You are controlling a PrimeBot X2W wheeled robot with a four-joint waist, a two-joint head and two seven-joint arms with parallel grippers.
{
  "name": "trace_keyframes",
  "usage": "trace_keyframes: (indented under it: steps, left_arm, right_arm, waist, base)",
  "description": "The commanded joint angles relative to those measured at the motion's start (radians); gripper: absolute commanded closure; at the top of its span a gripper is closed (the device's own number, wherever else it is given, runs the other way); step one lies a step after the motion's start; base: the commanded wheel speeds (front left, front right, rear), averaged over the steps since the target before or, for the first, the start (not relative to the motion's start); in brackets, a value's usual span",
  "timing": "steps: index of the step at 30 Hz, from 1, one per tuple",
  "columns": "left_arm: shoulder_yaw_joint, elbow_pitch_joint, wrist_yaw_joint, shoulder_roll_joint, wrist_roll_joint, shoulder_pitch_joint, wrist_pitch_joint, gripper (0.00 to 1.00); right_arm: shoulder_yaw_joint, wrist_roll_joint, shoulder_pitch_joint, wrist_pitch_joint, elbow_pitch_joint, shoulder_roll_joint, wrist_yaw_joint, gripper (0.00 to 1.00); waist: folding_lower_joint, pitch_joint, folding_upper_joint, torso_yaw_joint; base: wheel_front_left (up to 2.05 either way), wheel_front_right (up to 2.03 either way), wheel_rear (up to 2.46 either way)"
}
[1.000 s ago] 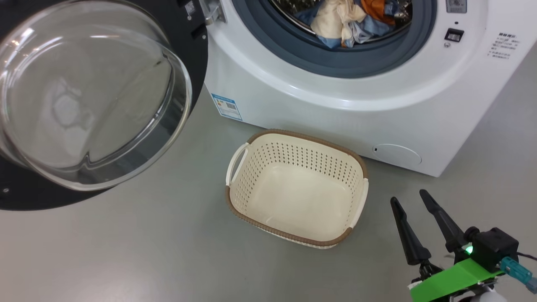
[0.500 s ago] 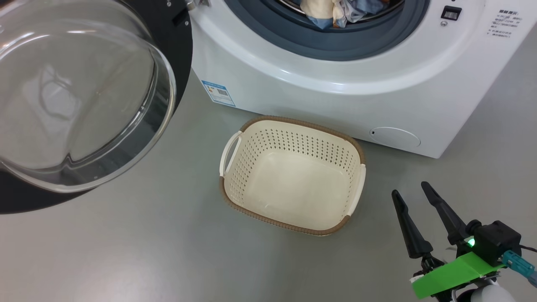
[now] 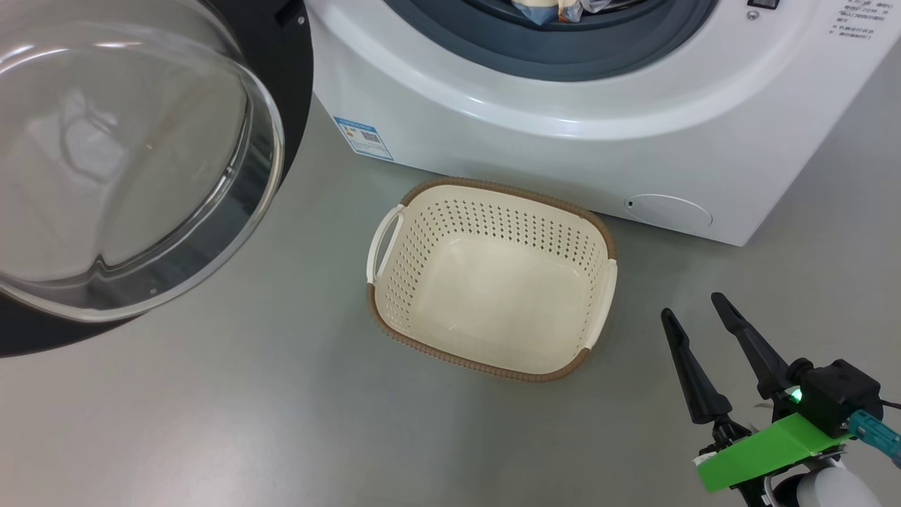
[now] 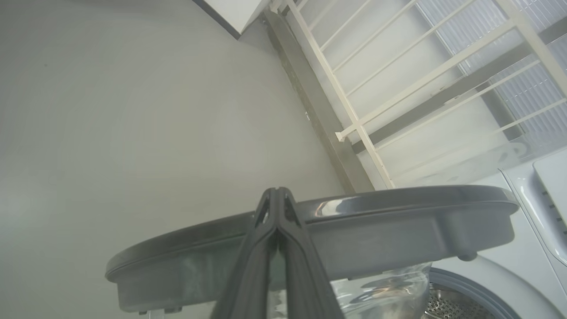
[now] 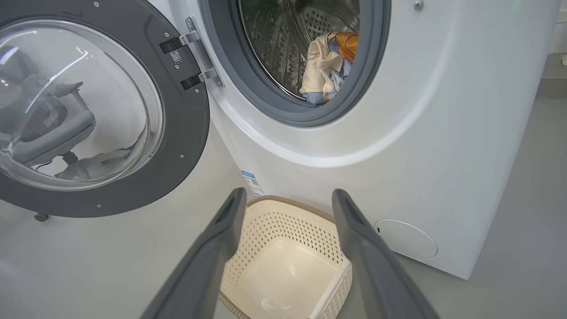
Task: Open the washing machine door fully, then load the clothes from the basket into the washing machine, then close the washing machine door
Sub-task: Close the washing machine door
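Note:
The washing machine door (image 3: 127, 162) hangs open at the left, its glass bowl bulging toward me. The clothes (image 5: 325, 66), cream, orange and blue, lie inside the drum of the washing machine (image 3: 563, 141). On the floor in front of it sits the basket (image 3: 507, 189), with nothing inside. My right gripper (image 3: 693, 310) stands open to the right of the basket, nothing between its fingers. In the left wrist view my left gripper (image 4: 277, 192) is shut, fingers pressed together, lying across the dark edge of the door (image 4: 398, 226); I cannot tell whether it touches it.
Grey floor runs all around the basket and the machine. A round white flap (image 3: 667, 210) and a blue label (image 3: 362, 137) mark the machine's lower front. A pale railing (image 4: 354, 110) and a wall stand beyond the door.
The whole head picture has shifted: machine and basket sit higher in it and less of the drum shows, so the camera moved. The right gripper stays open in the same corner.

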Motion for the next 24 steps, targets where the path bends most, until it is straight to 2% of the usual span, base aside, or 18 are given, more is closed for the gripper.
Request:
trace_keyframes:
  steps: [1,12,24]
  left_arm:
    - [0.018,-0.013,-0.003,0.081,-0.004,-0.014,0.007,1.0]
    - [-0.02,-0.058,-0.003,0.06,-0.02,0.033,0.071,1.0]
    - [-0.043,-0.119,-0.003,0.041,-0.07,0.08,0.194,1.0]
  right_arm:
    - [0.026,-0.005,-0.014,-0.005,-0.026,-0.003,0.001,0.0]
    - [0.023,-0.008,-0.02,-0.005,-0.029,-0.012,0.001,0.0]
    - [0.012,-0.009,-0.013,-0.005,-0.033,-0.021,0.001,0.0]
  waist:
    - [0.0,0.002,-0.0001,-0.001]
    - [0.0,0.007,-0.0001,-0.002]
    - [0.0,0.003,-0.0001,0.008]
  base:
    - [0.0,0.0,0.0]
    - [0.0,0.0,0.0]
    - [0.0,0.0,0.0]
